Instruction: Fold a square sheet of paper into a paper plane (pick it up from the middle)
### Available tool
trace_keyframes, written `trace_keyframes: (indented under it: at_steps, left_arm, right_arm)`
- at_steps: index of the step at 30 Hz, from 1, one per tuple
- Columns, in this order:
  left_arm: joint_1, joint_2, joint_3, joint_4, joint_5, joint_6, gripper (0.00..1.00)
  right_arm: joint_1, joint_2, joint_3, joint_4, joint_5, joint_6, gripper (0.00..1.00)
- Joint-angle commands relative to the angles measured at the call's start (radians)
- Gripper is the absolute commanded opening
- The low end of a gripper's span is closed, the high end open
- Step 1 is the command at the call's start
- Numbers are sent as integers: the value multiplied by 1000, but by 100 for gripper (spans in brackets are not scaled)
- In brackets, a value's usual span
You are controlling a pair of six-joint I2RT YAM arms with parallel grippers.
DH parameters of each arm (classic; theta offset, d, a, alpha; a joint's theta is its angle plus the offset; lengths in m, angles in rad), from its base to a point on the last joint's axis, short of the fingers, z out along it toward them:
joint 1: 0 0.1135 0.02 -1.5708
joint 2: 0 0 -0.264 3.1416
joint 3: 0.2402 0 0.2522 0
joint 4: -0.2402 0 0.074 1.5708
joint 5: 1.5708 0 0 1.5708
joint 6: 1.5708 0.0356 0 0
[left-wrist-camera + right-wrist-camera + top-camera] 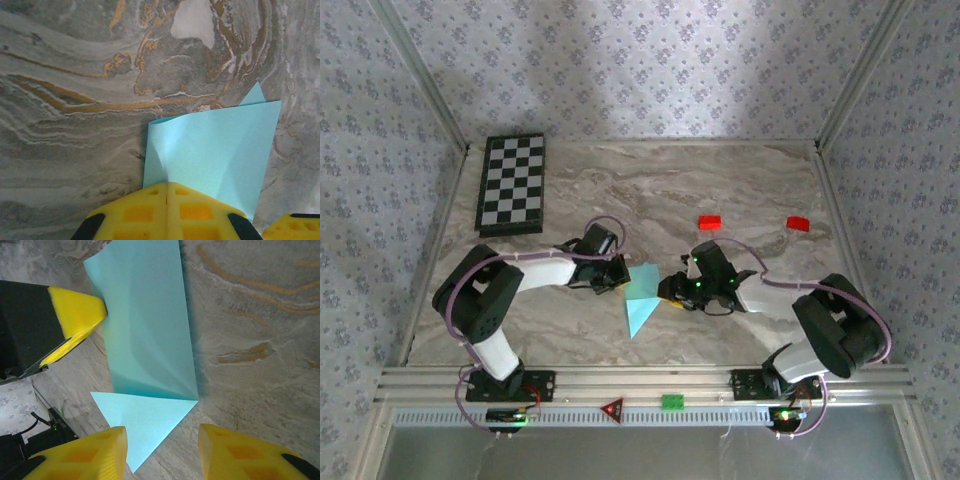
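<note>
Yellow-fingered right gripper half open, empty, straddling pointed tip of light cyan-blue folded paper plane; plane body runs toward frame top. Top view: plane at centre between arms, long axis vertical. Black-and-yellow left gripper pinched shut on plane's left edge.

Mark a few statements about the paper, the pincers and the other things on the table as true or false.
1. The left pincer is shut on the paper plane. True.
2. The right pincer is clamped on the paper plane. False: its fingers stand apart, with the paper's pointed corner between them.
3. The chessboard lies at the far left of the table. True.
4. The red blocks sit on the chessboard. False: both lie on the bare table, right of the middle.
</note>
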Motion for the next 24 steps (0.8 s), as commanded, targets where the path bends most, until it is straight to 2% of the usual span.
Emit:
trace_keyframes:
  at_steps: [1, 7, 12, 19, 24]
  left_arm:
    - [-5, 30, -52, -30, 9, 0, 1]
    - [-6, 31, -54, -32, 10, 0, 0]
    - [-7, 30, -53, -34, 11, 1, 0]
    - [-9, 32, -52, -37, 14, 8, 0]
    - [-15, 37, -47, -37, 15, 8, 0]
  right_arm:
    - [4, 34, 10, 55, 3, 48, 44]
    - [2, 91, 10, 103, -2, 104, 44]
    - [4, 81, -6, 104, 30, 125, 44]
    - [-16, 102, -42, 369, -60, 215, 45]
    - [-26, 136, 20, 332, -114, 192, 45]
